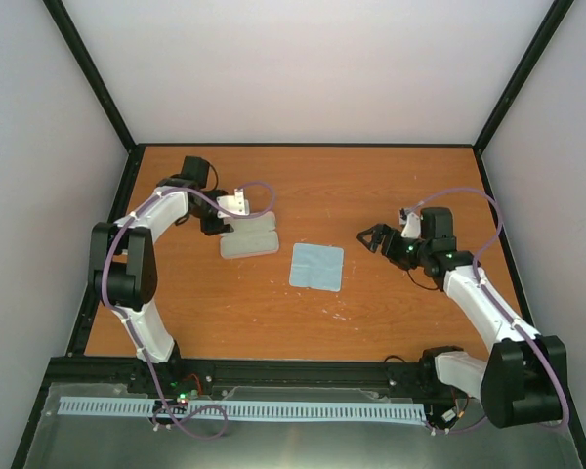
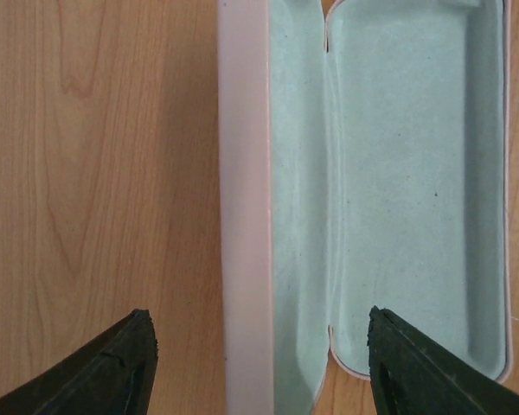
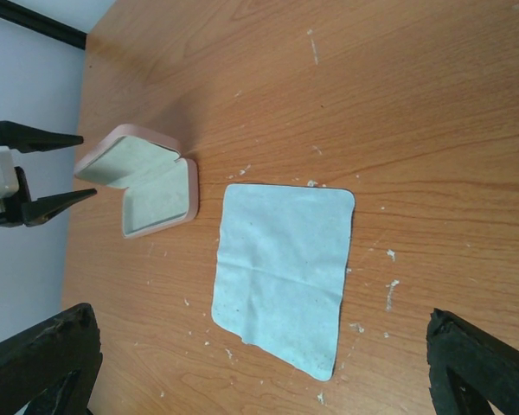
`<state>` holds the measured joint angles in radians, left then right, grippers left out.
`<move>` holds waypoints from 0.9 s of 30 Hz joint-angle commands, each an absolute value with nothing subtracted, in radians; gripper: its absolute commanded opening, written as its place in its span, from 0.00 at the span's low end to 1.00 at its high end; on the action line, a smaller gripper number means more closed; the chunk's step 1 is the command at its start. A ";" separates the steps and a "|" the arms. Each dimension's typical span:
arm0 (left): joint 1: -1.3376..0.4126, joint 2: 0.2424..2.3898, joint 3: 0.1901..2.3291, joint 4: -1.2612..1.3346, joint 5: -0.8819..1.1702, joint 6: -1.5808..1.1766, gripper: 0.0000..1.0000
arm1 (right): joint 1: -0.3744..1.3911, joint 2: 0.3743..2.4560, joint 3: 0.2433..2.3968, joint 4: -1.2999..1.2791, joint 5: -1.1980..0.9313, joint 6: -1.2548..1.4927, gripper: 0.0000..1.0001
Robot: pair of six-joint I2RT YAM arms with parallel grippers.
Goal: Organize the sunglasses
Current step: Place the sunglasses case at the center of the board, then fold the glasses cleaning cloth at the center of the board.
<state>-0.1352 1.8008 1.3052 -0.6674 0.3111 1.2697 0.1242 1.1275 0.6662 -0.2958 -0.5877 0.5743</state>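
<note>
The pink case (image 1: 249,236) lies open and empty on the wood, its pale blue lining up. It also shows in the left wrist view (image 2: 398,173) and the right wrist view (image 3: 151,186). My left gripper (image 1: 218,221) is open and empty over the case's end; its tips (image 2: 259,363) straddle the pink lid edge, and it shows from the right wrist too (image 3: 65,169). My right gripper (image 1: 371,237) is open and empty, to the right of the light blue cloth (image 1: 316,266), which lies flat (image 3: 281,272). The sunglasses show in no view.
Small white crumbs (image 3: 389,290) are scattered on the wood around the cloth. Black frame posts (image 1: 98,78) and white walls close in the table on three sides.
</note>
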 commanded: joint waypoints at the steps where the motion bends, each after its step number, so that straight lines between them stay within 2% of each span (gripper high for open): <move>1: -0.130 1.760 1.333 -0.653 0.344 1.256 0.70 | 0.121 1.153 0.714 -0.333 -0.552 0.545 1.00; 6: -0.144 1.753 1.524 -0.677 0.443 1.108 0.69 | 0.132 1.245 0.843 -0.494 -0.454 0.459 1.00; 7: -0.155 1.761 1.580 -0.700 0.470 1.074 0.67 | 0.142 1.272 0.871 -0.528 -0.428 0.434 0.93; 9: -0.192 1.785 1.678 -0.758 0.523 1.017 0.58 | 0.162 1.329 0.934 -0.587 -0.403 0.390 0.52; 10: -0.219 1.798 1.715 -0.792 0.548 1.000 0.52 | 0.175 1.363 0.963 -0.617 -0.387 0.376 0.27; 11: -0.249 1.810 1.737 -0.820 0.565 0.985 0.47 | 0.192 1.395 0.992 -0.643 -0.373 0.362 0.11; 12: -0.280 1.824 1.750 -0.842 0.578 0.974 0.42 | 0.221 1.430 1.018 -0.666 -0.359 0.347 0.14; 14: -0.336 1.846 1.746 -0.874 0.599 0.954 0.36 | 0.282 1.500 1.074 -0.709 -0.326 0.321 0.34; 15: -0.362 1.854 1.738 -0.887 0.614 0.948 0.34 | 0.311 1.533 1.097 -0.728 -0.310 0.308 0.38; 18: -0.427 1.866 1.693 -0.888 0.628 0.929 0.33 | 0.357 1.599 1.132 -0.736 -0.290 0.312 0.40; 27: -0.484 1.945 1.580 -0.875 0.532 0.954 0.33 | 0.378 1.703 1.182 -0.731 -0.278 0.303 0.38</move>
<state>-0.4786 1.9087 1.5826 -0.8474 0.5579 0.9527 0.3702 1.6722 1.1320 -0.7013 -0.3206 0.3290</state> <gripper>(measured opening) 0.327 0.397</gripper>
